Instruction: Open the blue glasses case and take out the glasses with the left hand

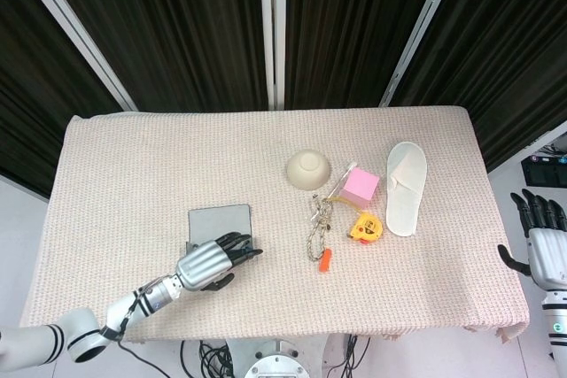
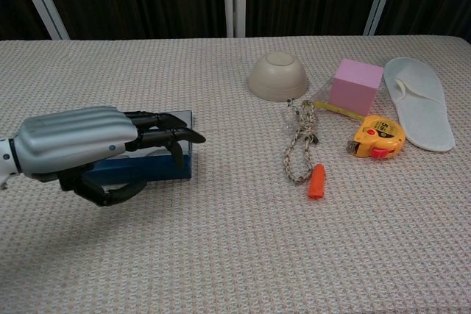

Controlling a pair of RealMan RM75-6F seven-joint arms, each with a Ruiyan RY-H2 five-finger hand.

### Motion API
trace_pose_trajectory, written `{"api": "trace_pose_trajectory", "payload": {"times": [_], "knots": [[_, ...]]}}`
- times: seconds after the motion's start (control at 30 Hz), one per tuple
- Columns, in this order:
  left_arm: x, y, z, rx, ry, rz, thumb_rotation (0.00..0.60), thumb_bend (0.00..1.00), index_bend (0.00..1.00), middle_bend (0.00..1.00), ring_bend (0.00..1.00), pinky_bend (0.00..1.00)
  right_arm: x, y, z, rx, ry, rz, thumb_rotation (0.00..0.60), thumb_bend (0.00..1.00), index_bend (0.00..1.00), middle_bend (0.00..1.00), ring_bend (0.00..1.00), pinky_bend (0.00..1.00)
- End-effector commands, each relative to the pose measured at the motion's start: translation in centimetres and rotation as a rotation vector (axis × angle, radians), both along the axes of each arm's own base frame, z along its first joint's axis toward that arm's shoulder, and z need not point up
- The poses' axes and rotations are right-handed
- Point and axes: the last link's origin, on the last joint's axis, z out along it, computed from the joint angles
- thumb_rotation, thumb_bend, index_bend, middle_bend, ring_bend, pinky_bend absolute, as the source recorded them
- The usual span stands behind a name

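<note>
Dark pleated curtains hang behind a desk (image 1: 133, 165) covered in a pale woven cloth. One blue glasses case (image 2: 158, 168) sits near the front edge, toward the front-left corner, its grey lid (image 1: 220, 219) seeming raised toward the back. The left hand (image 2: 77, 145) hovers over the case, its dark fingers (image 2: 165, 136) stretched forward over the open top and the thumb curled underneath at the front wall; whether they pinch the glasses I cannot tell, since the hand hides the inside and no glasses show. The right hand (image 1: 542, 241) hangs off the desk's right edge, fingers upright and apart, holding nothing. Toward the right half lie one upturned beige bowl (image 2: 277, 76), one pink cube (image 2: 356, 86), one white slipper (image 2: 421, 102), one yellow tape measure (image 2: 377, 137), one looped rope (image 2: 301, 143) and one small orange piece (image 2: 316, 181). The risk, as I judge it: fingers closing on the case wall rather than the frame would drag or tip the light case, or a shallow pinch could let the glasses slip.
</note>
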Motion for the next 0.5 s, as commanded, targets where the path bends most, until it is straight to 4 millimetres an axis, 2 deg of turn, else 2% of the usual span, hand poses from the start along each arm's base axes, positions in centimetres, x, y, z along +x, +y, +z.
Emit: {"api": "trace_pose_trajectory", "payload": {"times": [0.03, 0.27, 0.5], "knots": [[0.0, 0.6, -0.3, 0.005, 0.022, -0.002, 0.6, 0.55, 0.02, 0.24, 0.0, 0.12, 0.0, 0.0, -0.1, 0.004, 0.001, -0.002, 0.6, 0.24, 0.0, 0.0, 0.0, 0.0], [0.0, 1.8, -0.7, 0.013, 0.042, 0.02, 0.6, 0.55, 0.02, 0.24, 0.0, 0.12, -0.3, 0.1, 0.1, -0.002, -0.003, -0.014, 0.6, 0.24, 0.0, 0.0, 0.0, 0.0], [-0.1, 3.9, -0.1, 0.07, 0.022, 0.098, 0.6, 0.55, 0.02, 0.24, 0.0, 0.12, -0.6, 0.2, 0.0, 0.0, -0.004, -0.018, 0.6, 0.24, 0.0, 0.0, 0.0, 0.0]]}}
